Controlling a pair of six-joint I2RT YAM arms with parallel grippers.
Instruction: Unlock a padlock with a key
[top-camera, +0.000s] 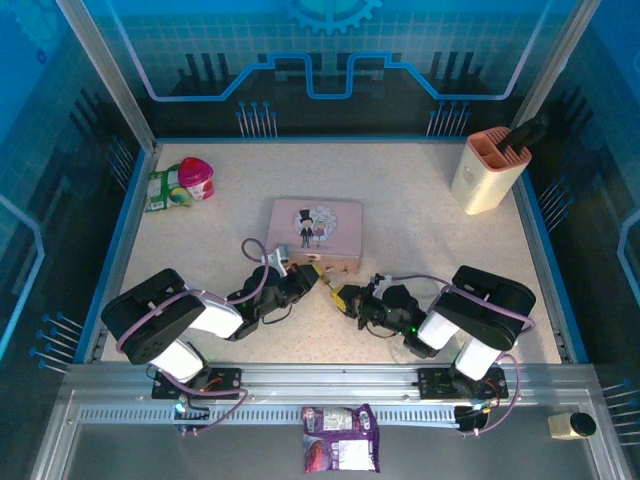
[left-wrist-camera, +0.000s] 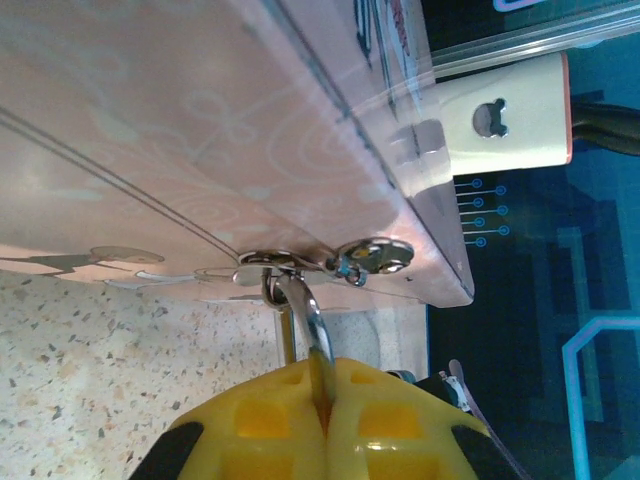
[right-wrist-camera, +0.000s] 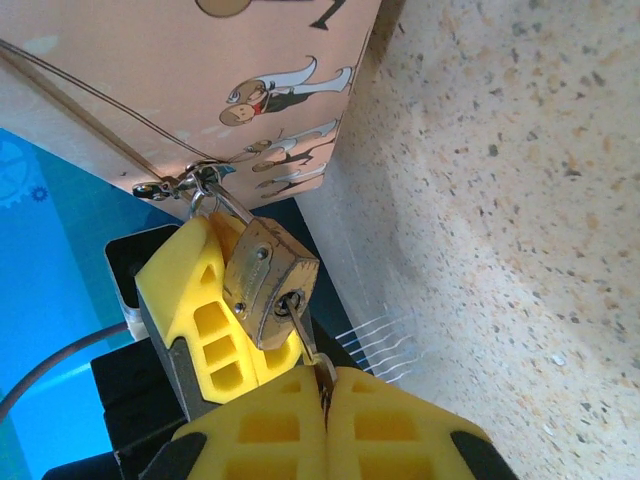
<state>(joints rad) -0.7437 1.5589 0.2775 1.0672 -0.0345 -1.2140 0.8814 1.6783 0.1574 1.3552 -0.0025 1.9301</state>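
The small brass padlock hangs by its silver shackle from the metal hasp on the front edge of the pink tin. My left gripper is shut on the padlock from one side; its yellow fingers stand behind the brass body in the right wrist view. A thin key sits in the keyhole on the padlock's underside. My right gripper is shut on the key's head. From above, the left gripper and the right gripper meet just in front of the tin.
A beige holder with a dark tool stands at the back right. A pink cup and green packet lie at the back left. A purple packet rests on the front rail, and a small dark-capped object sits at the near right.
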